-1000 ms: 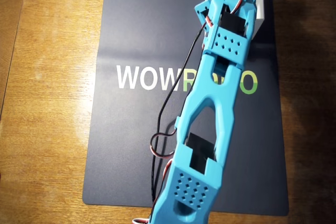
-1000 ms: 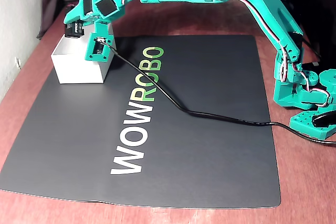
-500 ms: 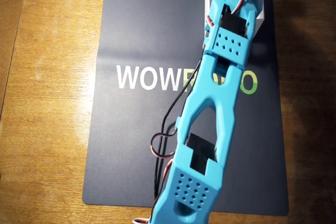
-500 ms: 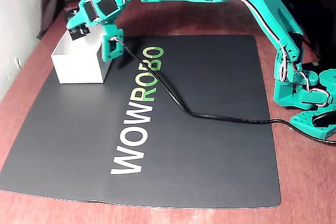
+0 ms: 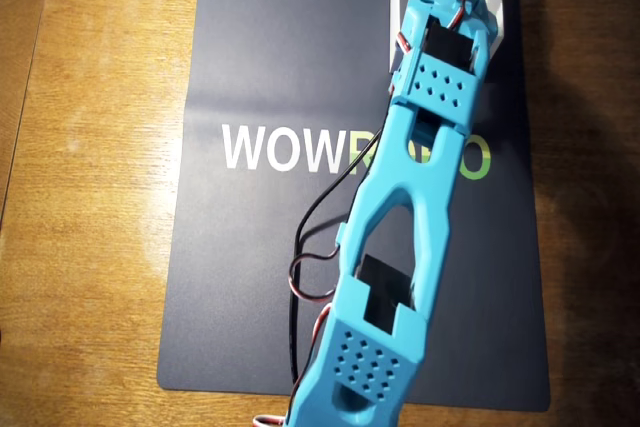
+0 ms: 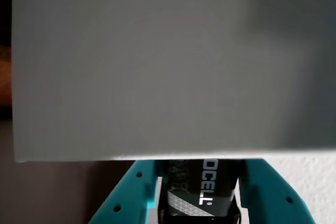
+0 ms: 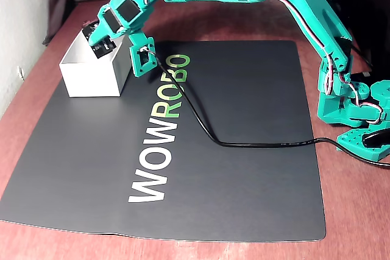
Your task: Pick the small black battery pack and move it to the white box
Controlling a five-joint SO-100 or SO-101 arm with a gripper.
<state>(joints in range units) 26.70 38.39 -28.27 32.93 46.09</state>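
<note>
Battery [image 6: 202,192] cut off by the wrist view's bottom edge, upper end hidden behind the box [image 6: 168,66] wall. Gripper [image 6: 202,203] fingertips hidden behind that same wall; only 2 teal fingers [image 6: 131,192] showing below it. In the overhead view, box [image 5: 500,7] mostly covered by the arm [image 5: 400,207], interior unseen. In the fixed view, gripper [image 7: 97,44] tip sunk inside the box [image 7: 91,74], battery visible.

Box [image 7: 91,71] on mat [image 7: 244,150] far-left corner, fixed view.
</note>
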